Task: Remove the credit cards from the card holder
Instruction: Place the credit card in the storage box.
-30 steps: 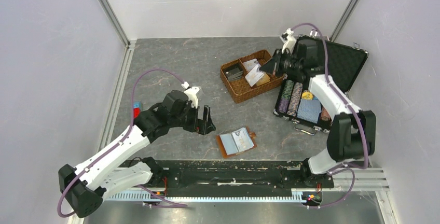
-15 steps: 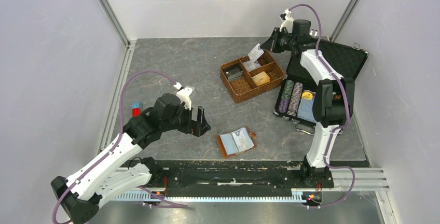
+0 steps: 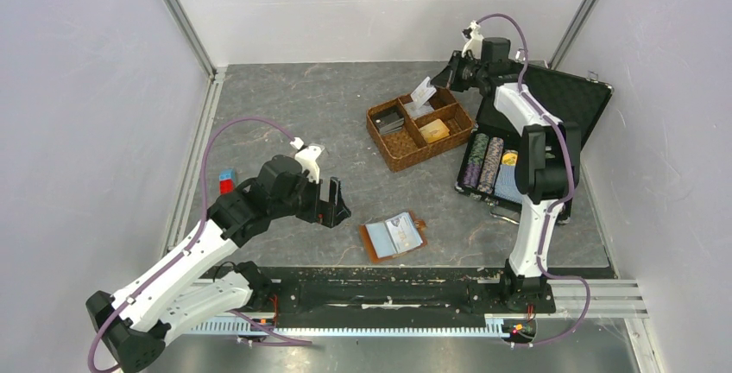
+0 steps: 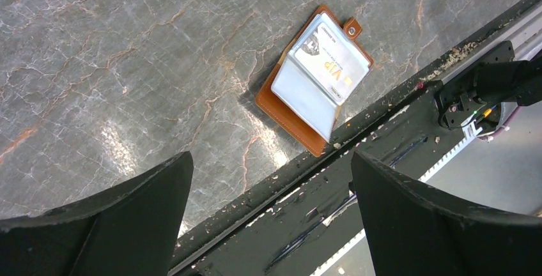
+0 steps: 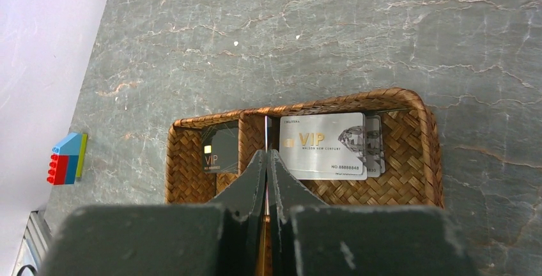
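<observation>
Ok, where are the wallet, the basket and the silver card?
Wallet point(image 4: 316, 78), left wrist view, on its clear sleeve.
Basket point(image 5: 429, 154), right wrist view, on its right wall.
Silver card point(image 5: 323, 148), right wrist view, on its face.

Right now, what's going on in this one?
Two arms are emptying a card holder. The right gripper is shut on a silver card, held tilted above the woven basket, where other cards already lie. The left gripper hovers open beside the card holder, which lies open on the table with a VIP card showing in its sleeve. The job is not finished.
</observation>
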Controlling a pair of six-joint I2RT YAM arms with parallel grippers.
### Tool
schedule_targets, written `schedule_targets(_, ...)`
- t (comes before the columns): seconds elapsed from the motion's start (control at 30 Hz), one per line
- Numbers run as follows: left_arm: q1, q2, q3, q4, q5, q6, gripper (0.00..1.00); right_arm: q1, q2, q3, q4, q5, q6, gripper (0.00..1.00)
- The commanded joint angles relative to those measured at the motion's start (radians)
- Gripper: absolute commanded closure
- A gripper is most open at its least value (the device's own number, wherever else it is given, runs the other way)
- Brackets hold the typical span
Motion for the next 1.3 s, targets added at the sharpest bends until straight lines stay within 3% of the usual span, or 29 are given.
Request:
schedule_targets(0.0, 0.001, 0.001, 0.002, 0.032, 0.011, 0.042, 0.0, 0.008, 0.035, 0.003, 0.066, -0.026, 0.026, 1.0)
schedule_targets(0.83, 0.001, 0.001, -0.001, 0.032, -0.001, 0.04, 0.0, 0.028, 0.152, -0.008, 0.12, -0.016, 0.081, 1.0)
schedule_targets(1.27, 0.001, -0.004, -0.001, 0.032, -0.001, 0.039, 0.0, 0.022, 0.194, 0.067, 0.068, 0.041, 0.063, 0.85)
